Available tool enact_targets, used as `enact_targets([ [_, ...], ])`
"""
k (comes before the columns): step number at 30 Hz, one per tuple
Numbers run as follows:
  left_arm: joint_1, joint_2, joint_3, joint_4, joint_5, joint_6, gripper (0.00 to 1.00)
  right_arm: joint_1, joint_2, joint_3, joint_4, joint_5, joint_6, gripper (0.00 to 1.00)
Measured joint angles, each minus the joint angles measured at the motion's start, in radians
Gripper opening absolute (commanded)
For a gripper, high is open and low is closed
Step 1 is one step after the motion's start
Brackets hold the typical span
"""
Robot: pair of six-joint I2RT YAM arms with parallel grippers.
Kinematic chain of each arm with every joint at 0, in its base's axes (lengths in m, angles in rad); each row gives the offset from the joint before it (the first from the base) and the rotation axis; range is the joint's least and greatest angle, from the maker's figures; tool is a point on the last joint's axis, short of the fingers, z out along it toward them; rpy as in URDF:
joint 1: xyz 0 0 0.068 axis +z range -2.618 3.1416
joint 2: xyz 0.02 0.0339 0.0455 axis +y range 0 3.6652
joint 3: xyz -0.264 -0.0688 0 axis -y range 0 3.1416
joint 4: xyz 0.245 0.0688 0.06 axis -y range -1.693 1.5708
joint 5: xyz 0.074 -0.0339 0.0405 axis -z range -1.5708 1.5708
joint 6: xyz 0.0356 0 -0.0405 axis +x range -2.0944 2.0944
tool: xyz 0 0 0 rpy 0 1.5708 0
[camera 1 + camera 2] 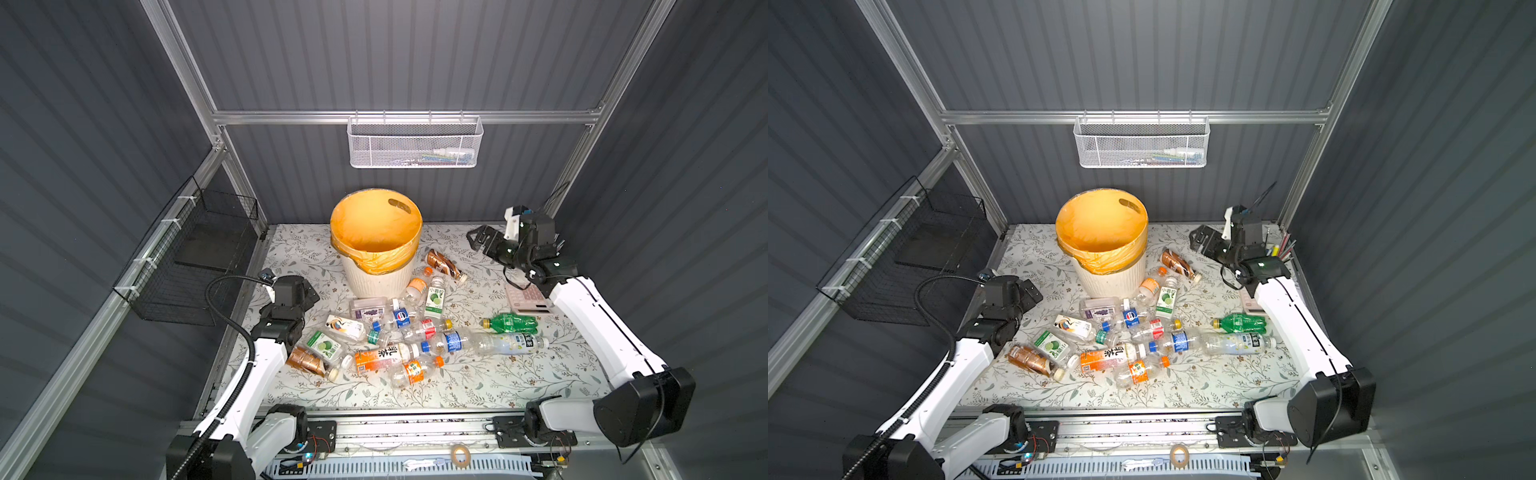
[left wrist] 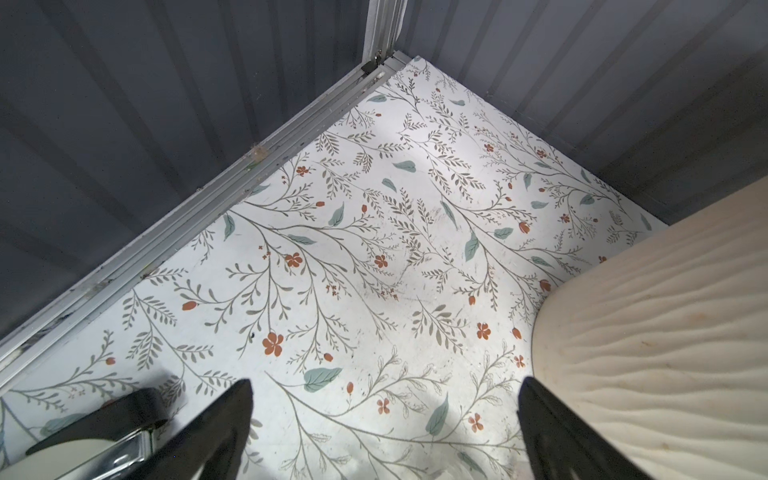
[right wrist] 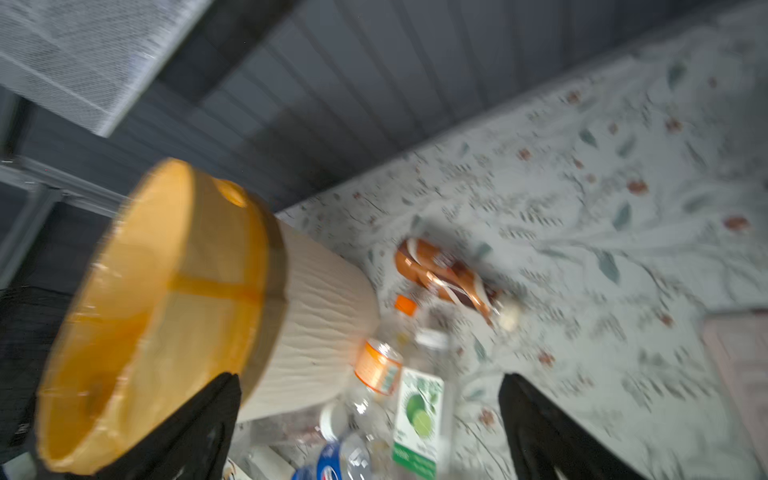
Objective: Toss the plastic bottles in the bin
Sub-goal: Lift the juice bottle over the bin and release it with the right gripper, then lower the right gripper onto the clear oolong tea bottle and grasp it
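Left gripper (image 2: 386, 386) jaws spread wide with nothing between them, only bare floral table (image 2: 332, 249) below. The ribbed wall of the bin (image 2: 648, 332) sits just beside one finger. Right gripper (image 3: 370, 380) jaws also wide apart and holding nothing; the view is blurred. It points at the bin's orange-lined rim from the right side, up off the table, with a brown bottle (image 1: 442, 264) lying below between it and the bin. The bin stands far middle, close to the back wall. The plastic bottles (image 1: 399, 332) lie heaped on the table from the bin's base toward the near side, and a green bottle (image 1: 511, 322) lies out to the right. Open room: the far left corner between the side rail and the bin, the near strip of the table, and the far right patch. Left arm runs up the left edge, wrist folded, with its gripper just left of the pile. Right arm stretches long up the right side, its forearm over a calculator (image 1: 528, 299), wrist turned inward toward the bin.
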Motion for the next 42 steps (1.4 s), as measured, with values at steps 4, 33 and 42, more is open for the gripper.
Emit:
enact_targets([
  [4,-0.043,-0.002,0.0,-0.003,-0.028,-0.011,0.99,-0.035,-0.075,-0.161,-0.065,0.058,0.089,0.99],
  [33,-0.22,0.021,0.0,0.024,-0.118,0.119,0.99,-0.087,-0.323,-0.572,-0.36,0.195,0.584,0.94],
  [42,-0.22,0.024,0.0,0.027,-0.121,0.118,0.99,-0.087,-0.248,-0.664,-0.277,0.151,0.63,0.8],
])
